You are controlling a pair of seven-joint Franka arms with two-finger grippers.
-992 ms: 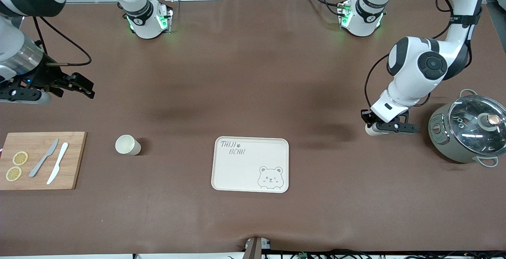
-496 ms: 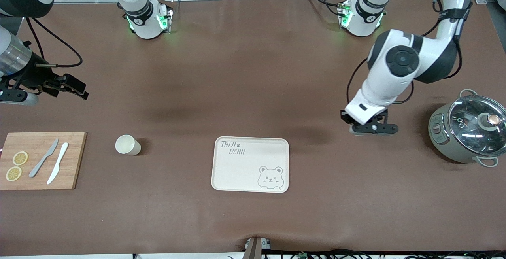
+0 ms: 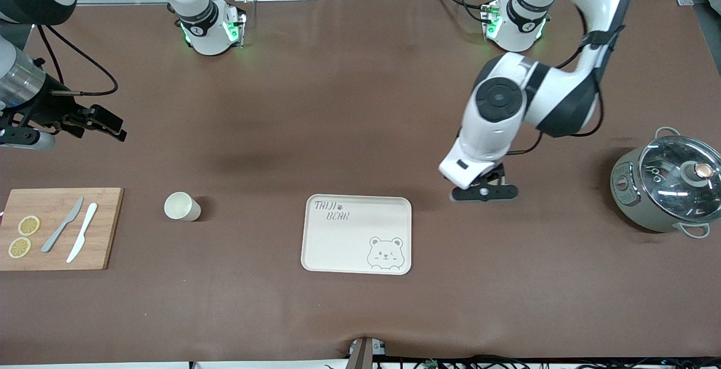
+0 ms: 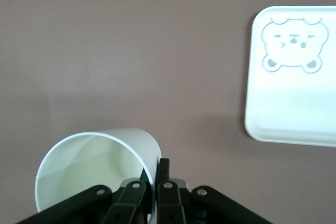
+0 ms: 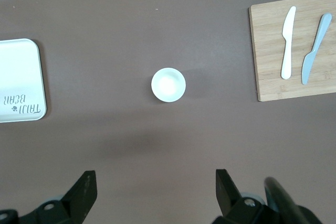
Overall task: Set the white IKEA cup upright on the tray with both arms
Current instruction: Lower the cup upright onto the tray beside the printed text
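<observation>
White cup (image 4: 97, 169) hung in the clenched left gripper (image 4: 152, 195), pinched by its rim, above the table just beside the tray (image 3: 315, 245), toward the left arm's end. The right gripper (image 3: 96, 124) waited released over the table near the board (image 3: 107, 228). Another cup (image 3: 181, 207) stood between the board and tray.

**Count from my station**

I count two white cups, one standing on the table (image 3: 182, 207) and one held (image 4: 97, 169); one tray (image 3: 357, 234); one cutting board (image 3: 56, 228); two knives (image 3: 62, 225) (image 3: 82, 232); two lemon slices (image 3: 29, 225) (image 3: 19, 247); one lidded pot (image 3: 667, 187).
</observation>
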